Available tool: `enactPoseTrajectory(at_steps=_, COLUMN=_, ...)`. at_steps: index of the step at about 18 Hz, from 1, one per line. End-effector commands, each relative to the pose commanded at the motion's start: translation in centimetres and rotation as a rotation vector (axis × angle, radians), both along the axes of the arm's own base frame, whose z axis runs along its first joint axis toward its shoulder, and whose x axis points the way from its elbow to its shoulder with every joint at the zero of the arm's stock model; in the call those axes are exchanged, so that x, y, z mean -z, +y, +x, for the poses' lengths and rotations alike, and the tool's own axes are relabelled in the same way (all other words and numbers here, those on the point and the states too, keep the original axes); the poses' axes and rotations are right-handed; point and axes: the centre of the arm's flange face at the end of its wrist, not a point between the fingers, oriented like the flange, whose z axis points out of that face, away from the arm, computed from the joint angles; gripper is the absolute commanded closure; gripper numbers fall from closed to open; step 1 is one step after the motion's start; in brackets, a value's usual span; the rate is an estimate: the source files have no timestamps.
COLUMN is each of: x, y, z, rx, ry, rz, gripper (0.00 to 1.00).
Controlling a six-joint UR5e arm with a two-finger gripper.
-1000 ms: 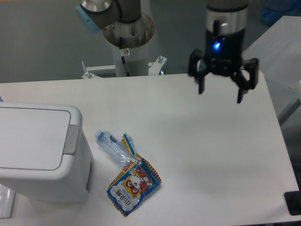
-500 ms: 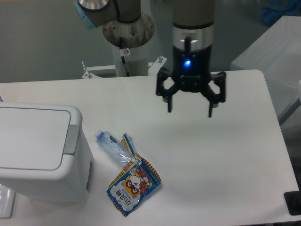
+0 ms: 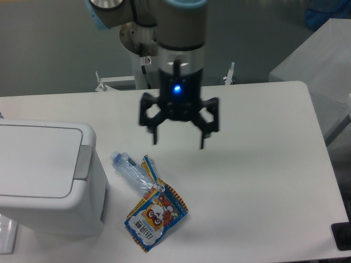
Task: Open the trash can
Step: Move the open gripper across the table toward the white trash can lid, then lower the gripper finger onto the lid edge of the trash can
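Note:
The trash can (image 3: 44,175) is a large boxy white bin at the left of the table, with its flat lid down and a grey push-strip (image 3: 84,162) along its right edge. My gripper (image 3: 179,144) hangs open and empty above the middle of the table, to the right of the bin and above the litter. Its two black fingers are spread wide and point down.
A crushed clear plastic bottle (image 3: 130,171) and a colourful snack bag (image 3: 155,215) lie on the white table (image 3: 258,181) just right of the bin. The robot base (image 3: 145,41) stands behind the table. A grey surface (image 3: 318,55) is at the far right.
My gripper has moved steadily left, from above the table's right side to above its middle, and slightly lower. It stays open. The bin and litter have not moved.

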Motion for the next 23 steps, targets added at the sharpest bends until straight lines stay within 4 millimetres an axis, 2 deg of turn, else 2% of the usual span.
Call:
enactPoseTrajectory(at_steps=4, x=0.0, y=1.7, z=1.2, rx=-0.066, ry=-0.044, rz=0.074, gripper=0.00)
enactPoseTrajectory(at_steps=10, x=1.3, y=3.3, z=2.9, rx=-0.056, ry=-0.072, rz=0.060, gripper=0.00)
enactPoseTrajectory(at_steps=23, x=4.0, y=3.9, z=6.2, rx=-0.031, ry=-0.113, rz=0.017, gripper=0.00)
